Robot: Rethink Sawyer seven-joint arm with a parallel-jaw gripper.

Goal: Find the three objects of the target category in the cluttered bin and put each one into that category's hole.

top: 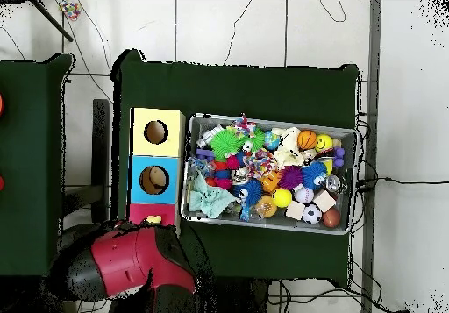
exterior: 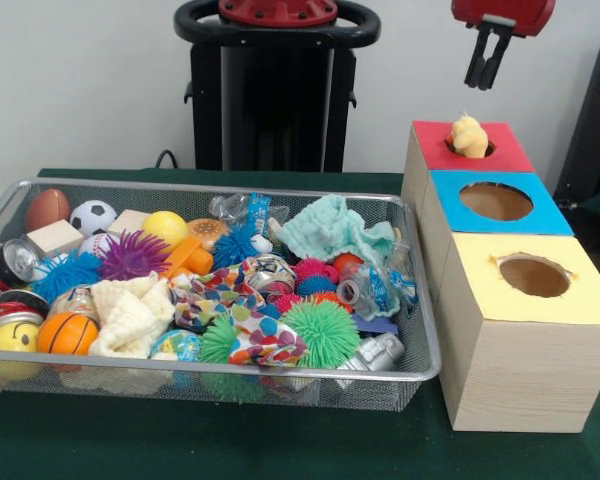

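The silver wire-mesh bin [exterior: 210,380] is full of mixed toys at the left; in the overhead view the bin [top: 351,182] is at the middle right. The yellow duck [exterior: 469,136] sits in the round hole of the red-topped box [exterior: 510,150], sticking up above the rim; it also shows in the overhead view [top: 154,218]. My gripper [exterior: 482,86] hangs empty above the duck, its two fingers closed together. In the overhead view the red arm [top: 131,261] covers it. No tiger or teddy bear shows in the bin.
The blue-topped box [exterior: 550,215] and the yellow-topped box [exterior: 580,300] stand in a row in front of the red one, right of the bin. In the bin lie spiky pom balls [exterior: 321,332], an orange basketball [exterior: 67,334], a mint cloth [exterior: 330,232] and cans.
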